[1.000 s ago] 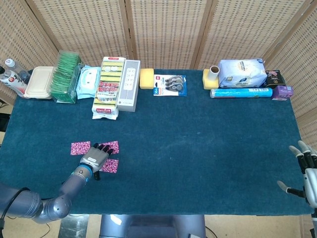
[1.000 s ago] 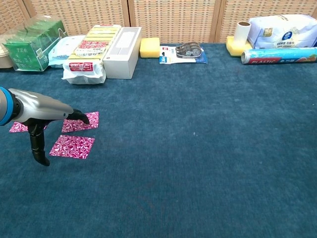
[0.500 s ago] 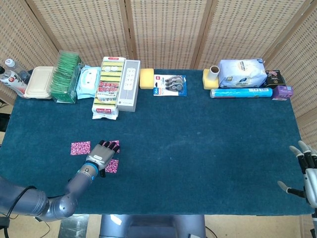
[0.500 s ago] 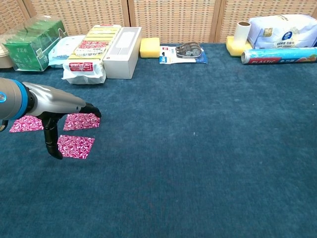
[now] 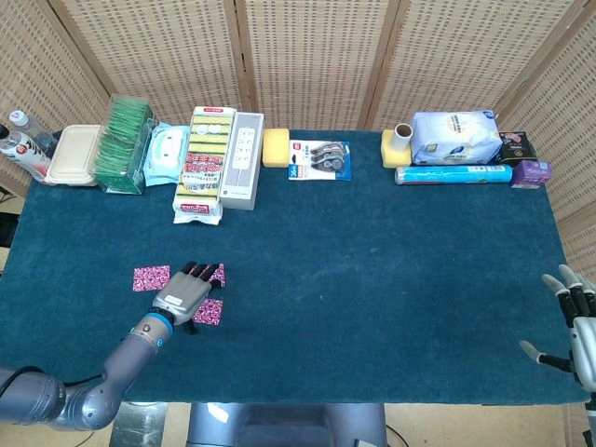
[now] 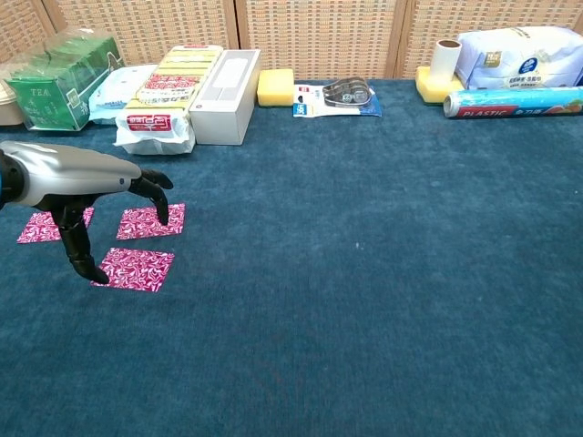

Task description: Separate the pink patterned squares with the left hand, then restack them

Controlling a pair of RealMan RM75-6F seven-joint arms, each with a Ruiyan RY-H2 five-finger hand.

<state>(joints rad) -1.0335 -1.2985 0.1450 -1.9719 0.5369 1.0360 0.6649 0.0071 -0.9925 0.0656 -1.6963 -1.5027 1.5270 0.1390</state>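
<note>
Three pink patterned squares lie apart on the blue cloth at the front left. One lies at the left (image 6: 53, 226) (image 5: 151, 277). Another is further right (image 6: 151, 221), and the head view shows only its edge (image 5: 218, 273) past my fingers. The third is nearest the front (image 6: 135, 268) (image 5: 209, 311). My left hand (image 6: 91, 182) (image 5: 184, 292) hovers over them with fingers spread and holds nothing. Its fingertips (image 6: 163, 216) point down at the right square, and its thumb tip (image 6: 95, 272) reaches the front square's left edge. My right hand (image 5: 577, 324) hangs in the air with fingers apart at the front right corner.
Along the back edge stand a green tea box (image 6: 56, 80), a wipes pack (image 6: 114, 91), a sponge pack (image 6: 162, 96), a white box (image 6: 226, 96), a yellow sponge (image 6: 275, 87), tape (image 6: 339, 95) and a plastic wrap roll (image 6: 512, 102). Wicker screens close off the back.
My left hand swung right over the squares, then drew back left, its fingers now curled down at the right square. The squares hardly shifted. The right hand stayed still.
</note>
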